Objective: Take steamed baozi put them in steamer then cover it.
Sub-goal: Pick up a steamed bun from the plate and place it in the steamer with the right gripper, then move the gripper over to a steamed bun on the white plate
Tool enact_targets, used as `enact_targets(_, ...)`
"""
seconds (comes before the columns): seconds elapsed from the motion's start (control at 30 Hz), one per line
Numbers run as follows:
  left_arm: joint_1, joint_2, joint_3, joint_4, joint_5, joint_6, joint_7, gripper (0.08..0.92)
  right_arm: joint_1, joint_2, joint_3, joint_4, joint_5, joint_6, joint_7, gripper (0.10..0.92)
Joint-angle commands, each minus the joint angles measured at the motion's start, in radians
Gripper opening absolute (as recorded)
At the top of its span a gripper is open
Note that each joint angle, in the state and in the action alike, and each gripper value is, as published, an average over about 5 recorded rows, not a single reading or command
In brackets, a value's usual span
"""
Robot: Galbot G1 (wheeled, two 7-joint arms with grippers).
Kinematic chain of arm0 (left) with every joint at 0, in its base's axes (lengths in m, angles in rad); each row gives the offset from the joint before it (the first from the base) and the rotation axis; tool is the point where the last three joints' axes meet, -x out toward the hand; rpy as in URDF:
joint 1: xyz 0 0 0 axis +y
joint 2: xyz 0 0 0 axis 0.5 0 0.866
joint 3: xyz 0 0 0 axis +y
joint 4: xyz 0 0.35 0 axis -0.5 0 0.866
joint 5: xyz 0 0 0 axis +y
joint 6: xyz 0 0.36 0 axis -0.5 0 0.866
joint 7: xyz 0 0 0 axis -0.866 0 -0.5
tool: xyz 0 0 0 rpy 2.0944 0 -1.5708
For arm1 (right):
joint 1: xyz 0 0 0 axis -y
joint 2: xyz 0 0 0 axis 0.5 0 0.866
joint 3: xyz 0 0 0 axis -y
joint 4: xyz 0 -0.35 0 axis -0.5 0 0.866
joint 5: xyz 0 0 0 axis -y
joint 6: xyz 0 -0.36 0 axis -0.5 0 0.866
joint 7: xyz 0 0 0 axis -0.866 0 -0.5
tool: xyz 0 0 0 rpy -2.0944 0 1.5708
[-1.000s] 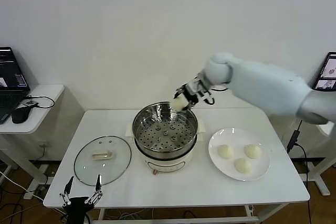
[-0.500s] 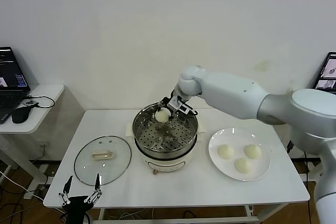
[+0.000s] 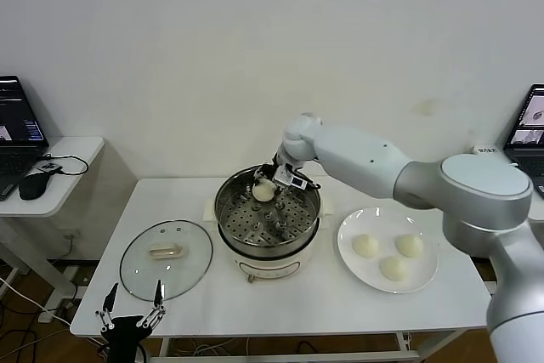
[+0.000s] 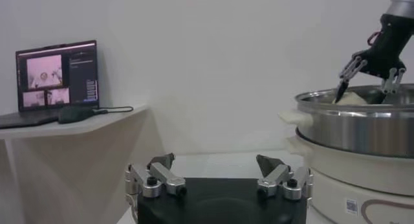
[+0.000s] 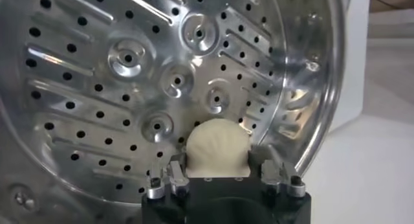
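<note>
— Four baozi in all from the head camera: three [image 3: 393,254] lie on the white plate [image 3: 350,252] just right of the steamer [image 3: 267,224], and the fourth baozi [image 3: 264,190] is over the steamer's far side.

— Who has that one?

— The right gripper [image 3: 272,184], reaching in over the steamer's back rim, fingers opening around it. The glass lid [image 3: 166,259] lies flat on the table [image 3: 280,303] left of the steamer. The left gripper [image 3: 132,312] hangs low at the table's front edge, well left of the steamer.

— And the left wrist camera?

— The left gripper [image 4: 217,175] has its fingers spread apart, holding nothing. Beyond it stands the steamer [image 4: 356,147], with the right gripper [image 4: 363,86] dipping past its rim.

— The right wrist camera?

— The baozi [image 5: 217,149] sits between the right gripper's [image 5: 218,173] fingers, close above the perforated tray [image 5: 129,83], near the steamer wall. Whether it touches the tray, I cannot tell.
</note>
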Motion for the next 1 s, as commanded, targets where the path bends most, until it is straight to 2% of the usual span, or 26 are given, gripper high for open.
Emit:
enact_targets(0.03,0.002,0.000,0.001,-0.003,0.001,0.001,0.000,0.823,-0.008,0.014,0.005,-0.027,-0.040,0.035,0.024,0.780)
enact_targets(0.23,0.013,-0.001,0.003,-0.026,0.006,0.011,0.000,0.823,0.080,-0.071,-0.018,0.139,0.197,-0.104,-0.047,0.822)
enact_targets(0.37,0.019,0.000,0.006,-0.041,0.008,0.028,-0.001,0.823,0.193,-0.197,-0.047,0.333,0.392,-0.319,-0.153,0.823)
enact_targets(0.47,0.021,-0.001,0.008,-0.054,0.011,0.038,0.001,0.823,0.257,-0.317,-0.064,0.453,0.482,-0.499,-0.212,0.823)
enact_targets(0.63,0.020,0.004,0.008,-0.085,0.015,0.075,0.002,0.823,0.302,-0.511,-0.067,0.600,0.519,-0.745,-0.249,0.823)
enact_targets(0.83,0.012,0.013,-0.003,-0.102,0.016,0.098,0.004,0.823,0.292,-0.729,-0.045,0.741,0.517,-0.841,-0.268,0.823)
enact_targets(1.0,0.007,0.019,-0.013,-0.097,0.015,0.102,0.005,0.823,0.244,-0.888,-0.046,0.804,0.482,-0.858,-0.284,0.823)
